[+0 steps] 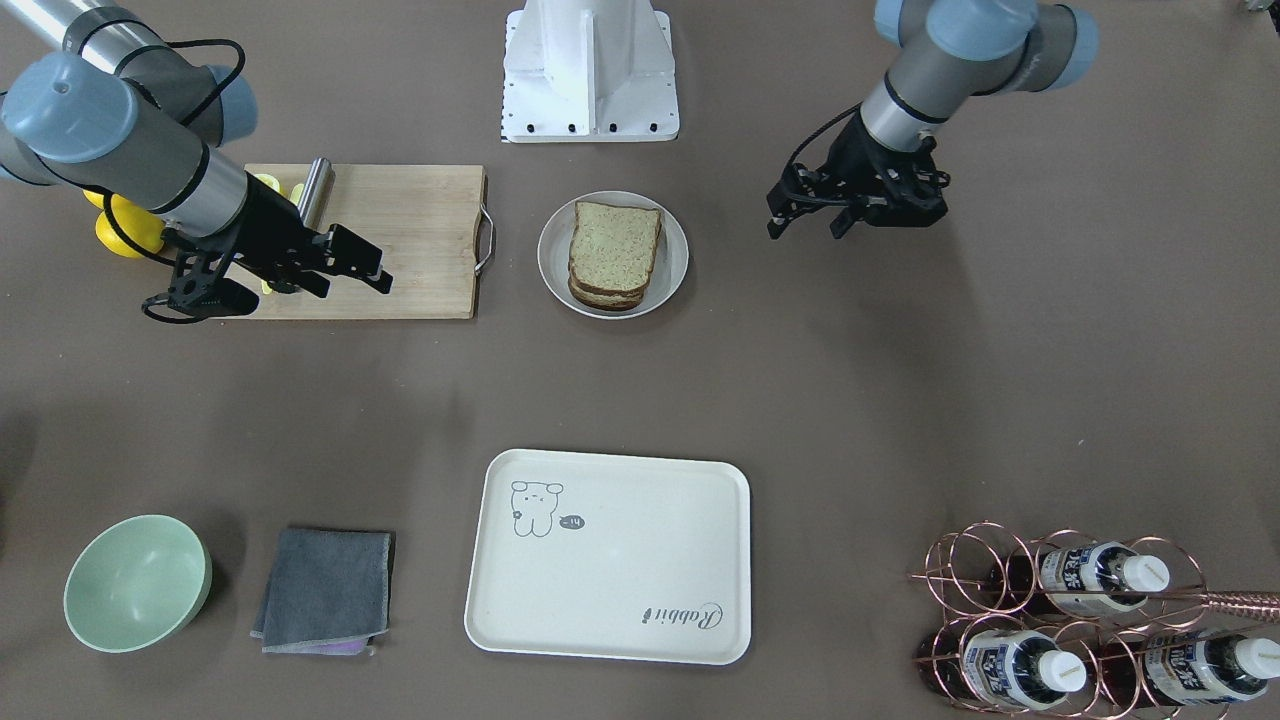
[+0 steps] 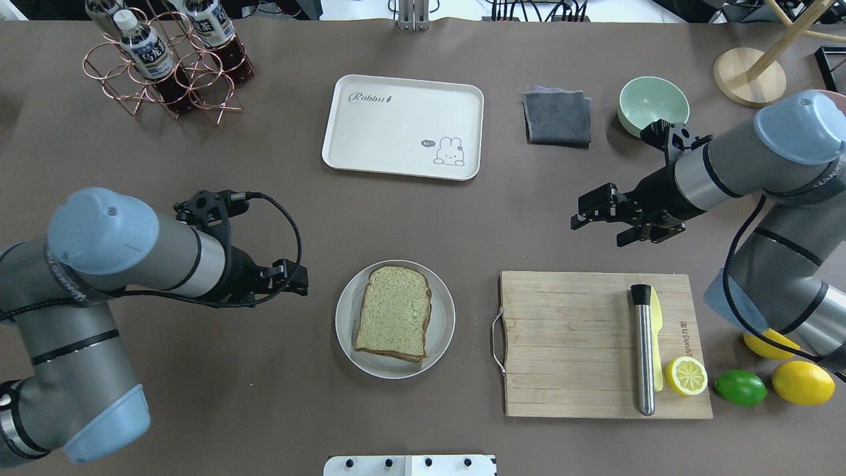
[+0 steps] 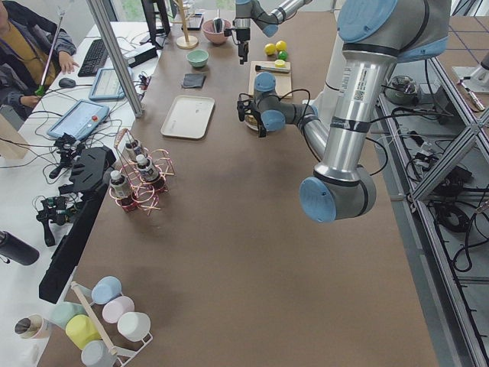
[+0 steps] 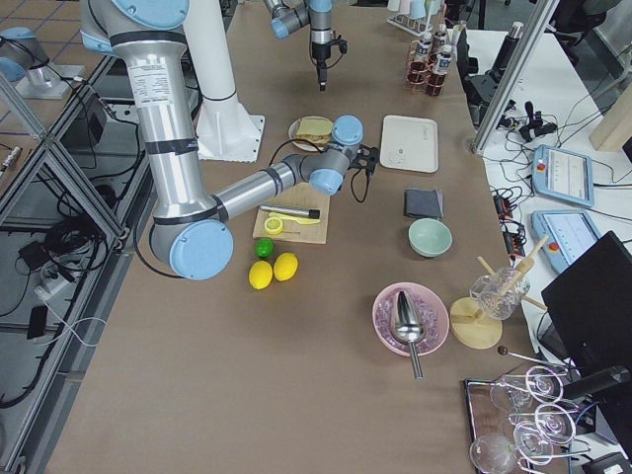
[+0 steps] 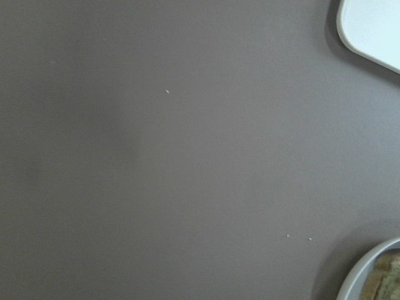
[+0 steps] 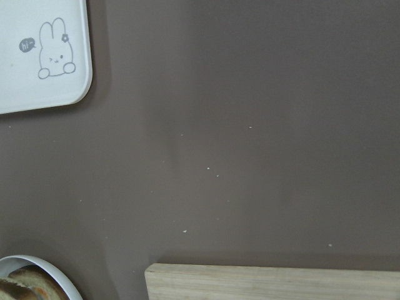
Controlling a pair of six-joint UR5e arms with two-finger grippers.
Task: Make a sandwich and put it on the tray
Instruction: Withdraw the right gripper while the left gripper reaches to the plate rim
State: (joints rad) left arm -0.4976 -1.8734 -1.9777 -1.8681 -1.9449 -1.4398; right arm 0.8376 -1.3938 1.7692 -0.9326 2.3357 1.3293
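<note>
1. The sandwich [image 2: 394,312] looks already stacked and sits on the round plate [image 2: 444,311] near the middle of the desk. Can't make out any filling from above. The tray [image 2: 396,132] is bare, at the plate's 12 o'clock and well apart from it.
2. The left arm's fingers [image 1: 776,222] hover at the plate's 9 o'clock, spread apart and holding nothing. The right arm's fingers [image 2: 590,203] are at about 2 o'clock, just beyond the cutting board [image 2: 568,344], also spread and empty.
3. So my guess is the only job left is carrying the sandwich over to the tray.
4. Biggest worry: pinch the stack by its edges and the soft bread buckles, or the top slice slides off.
5. Squeeze too hard and whatever's inside could get pushed out.
6. Let go too high over the tray and the slices land skewed. Come in too low and you clip the raised rim.
7. If both arms go for the plate at once, they could bump.
</note>
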